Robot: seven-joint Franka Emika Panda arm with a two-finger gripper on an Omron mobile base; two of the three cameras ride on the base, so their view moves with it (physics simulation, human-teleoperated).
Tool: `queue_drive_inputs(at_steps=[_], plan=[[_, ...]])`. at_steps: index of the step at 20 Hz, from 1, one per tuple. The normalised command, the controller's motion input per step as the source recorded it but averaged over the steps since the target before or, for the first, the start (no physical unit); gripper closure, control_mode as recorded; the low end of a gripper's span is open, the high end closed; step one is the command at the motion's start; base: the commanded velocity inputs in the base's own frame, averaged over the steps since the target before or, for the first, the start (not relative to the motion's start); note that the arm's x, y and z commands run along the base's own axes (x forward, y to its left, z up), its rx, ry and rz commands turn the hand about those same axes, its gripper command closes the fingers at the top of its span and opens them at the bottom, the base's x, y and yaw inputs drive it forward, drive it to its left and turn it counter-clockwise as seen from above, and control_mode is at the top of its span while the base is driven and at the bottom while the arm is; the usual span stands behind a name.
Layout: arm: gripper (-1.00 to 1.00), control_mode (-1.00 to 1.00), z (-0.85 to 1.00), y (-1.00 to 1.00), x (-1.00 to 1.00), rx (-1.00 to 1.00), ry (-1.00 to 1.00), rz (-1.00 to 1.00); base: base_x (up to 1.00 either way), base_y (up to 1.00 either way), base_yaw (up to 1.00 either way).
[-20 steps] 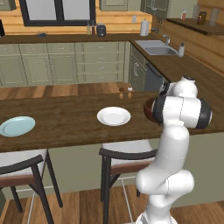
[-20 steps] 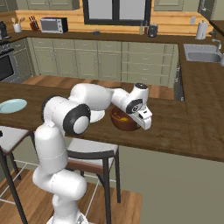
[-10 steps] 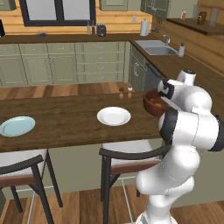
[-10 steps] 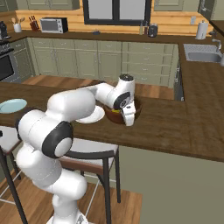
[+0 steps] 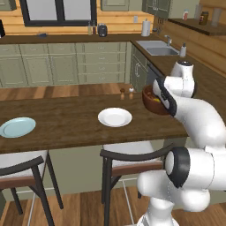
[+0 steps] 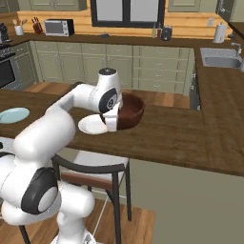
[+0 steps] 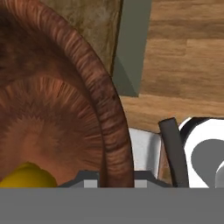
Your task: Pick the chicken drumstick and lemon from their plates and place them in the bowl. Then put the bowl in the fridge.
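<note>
A: What did the left base view show?
B: The bowl (image 5: pixel 152 100) hung above the counter's (image 5: pixel 70 121) right end, at the gripper (image 5: pixel 160 98). The white plate (image 5: pixel 114 117) and the blue plate (image 5: pixel 17 127) lay bare on the counter.

A: And the right base view?
B: The gripper (image 6: pixel 112 121) met the bowl's (image 6: pixel 130 110) near rim, beside the white plate (image 6: pixel 90 125).

A: The hand view?
B: The fingers pinched the bowl's (image 7: pixel 52 100) rim between them; the lemon (image 7: pixel 27 176) sat inside it, the floor (image 7: pixel 183 57) beyond.
</note>
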Motion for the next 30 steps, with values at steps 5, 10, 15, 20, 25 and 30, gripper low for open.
queue_drive_inputs(at_steps=[5,10,15,20,25,30], plan=[[1.0,-1.0,0.43,0.09,-1.0,0.06,0.04,-0.09,0.0,0.0,0.0],[1.0,1.0,0.15,0.14,-0.6,0.0,0.01,-0.03,-0.4,0.15,0.0],[1.0,1.0,0.0,0.0,0.0,0.0,0.0,0.0,-0.85,0.83,0.14],[1.0,1.0,0.0,0.0,0.0,0.0,0.0,0.0,-0.33,1.0,0.36],[1.0,1.0,0.0,0.0,0.0,0.0,0.0,0.0,-0.02,1.0,0.54],[1.0,1.0,0.0,0.0,0.0,0.0,0.0,0.0,0.39,1.0,0.47]])
